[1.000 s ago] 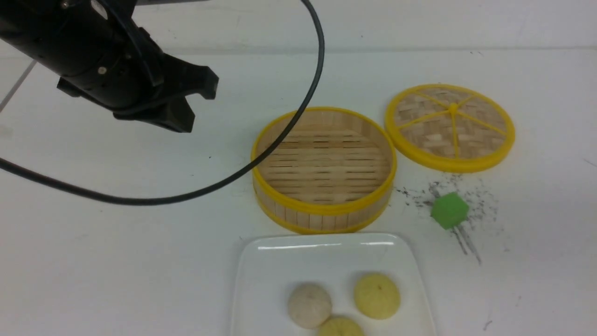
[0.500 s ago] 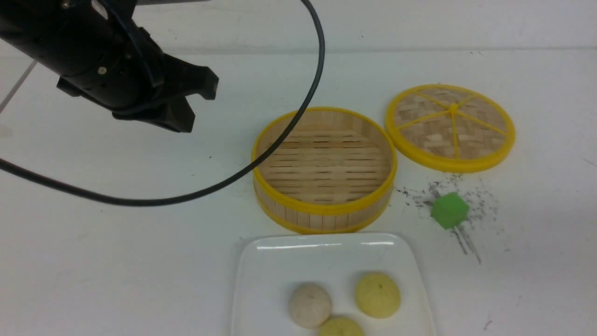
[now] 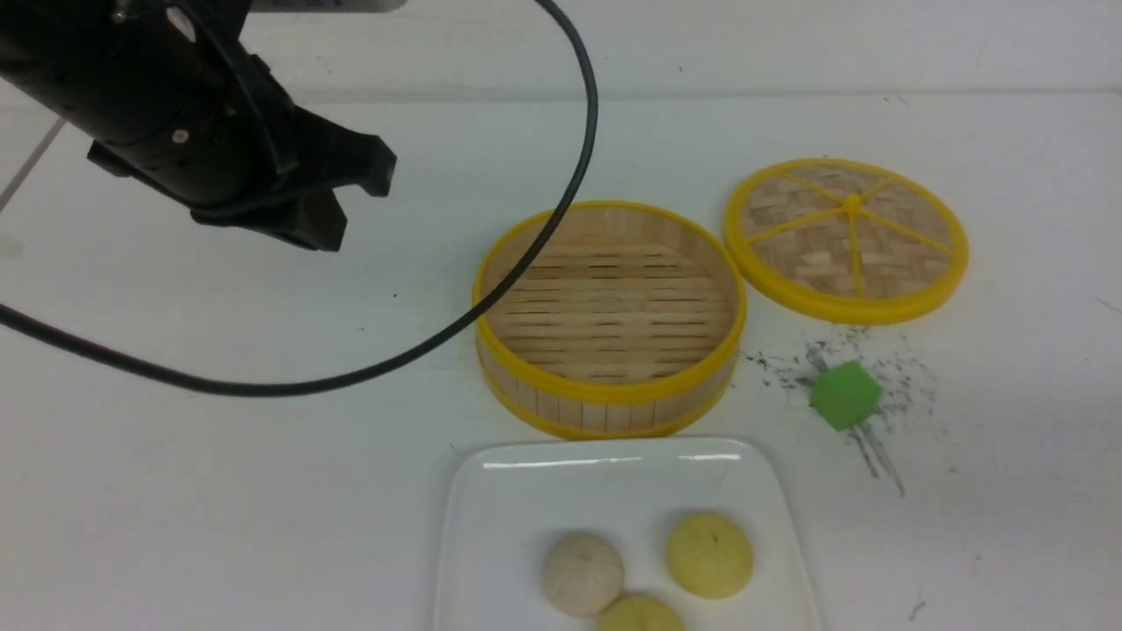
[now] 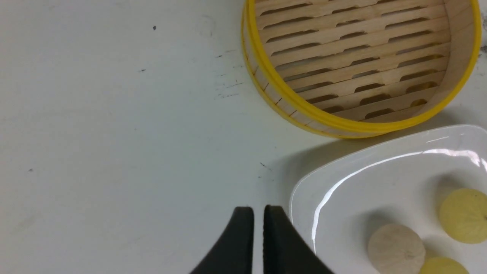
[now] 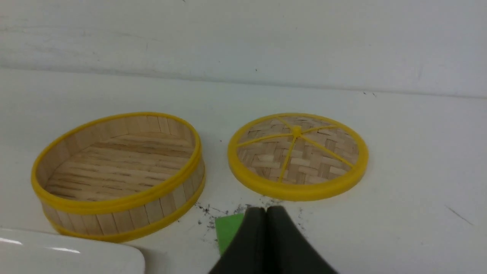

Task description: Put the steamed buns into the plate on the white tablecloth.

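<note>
Front, buns: three buns [image 3: 583, 574] sit close together in the plate [image 3: 605, 451], at 6 o'clock from the basket [image 3: 605, 407]. I think my job is not done yet.
Front, plate: it lies flat on the tablecloth [image 3: 219, 491], just beside the basket, so a bun has only a short way to go.
Front, basket: I see no bun inside it.
Front, lid: the lid [image 3: 846, 241] lies at 2 o'clock from the basket, just beside it and out of the way.
Front, left gripper: my left gripper [image 3: 355, 197] hangs up high at 10 o'clock, well apart from the plate. Its cable [image 3: 394, 355] loops across the basket's rim.
Front, room: there is wide bare cloth at 9 o'clock. A green block [image 3: 844, 394] sits at 4 o'clock.
Left wrist, left gripper: my fingers [image 4: 243, 236] are open just a crack and hold nothing.
Left wrist, buns: they sit well in from the plate's rim [image 4: 304, 186], so I think they will not roll off.
Right wrist, right gripper: my right gripper [image 5: 266, 209] is pressed tight together with nothing in it. The green block peeks out behind it.
Right wrist, room: a strip of cloth lies between basket and lid.
</note>
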